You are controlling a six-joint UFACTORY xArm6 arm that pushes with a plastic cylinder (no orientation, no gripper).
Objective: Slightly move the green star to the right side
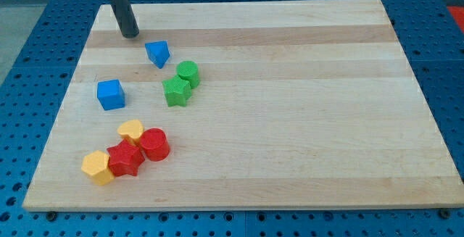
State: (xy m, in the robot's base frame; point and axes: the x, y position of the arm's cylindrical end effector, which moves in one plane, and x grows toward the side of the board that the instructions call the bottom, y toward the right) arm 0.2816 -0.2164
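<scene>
The green star (175, 90) lies on the wooden board (290, 106) left of its middle. A green cylinder (188, 73) touches it at its upper right. My tip (130, 33) rests on the board near the view's top left, up and to the left of the green star, with a blue triangular block (157, 53) lying between them. The tip touches no block.
A blue cube (111, 94) sits to the left of the green star. Toward the view's bottom left is a cluster: a yellow heart (131, 130), a red cylinder (154, 144), a red star (125, 159) and a yellow hexagonal block (97, 167).
</scene>
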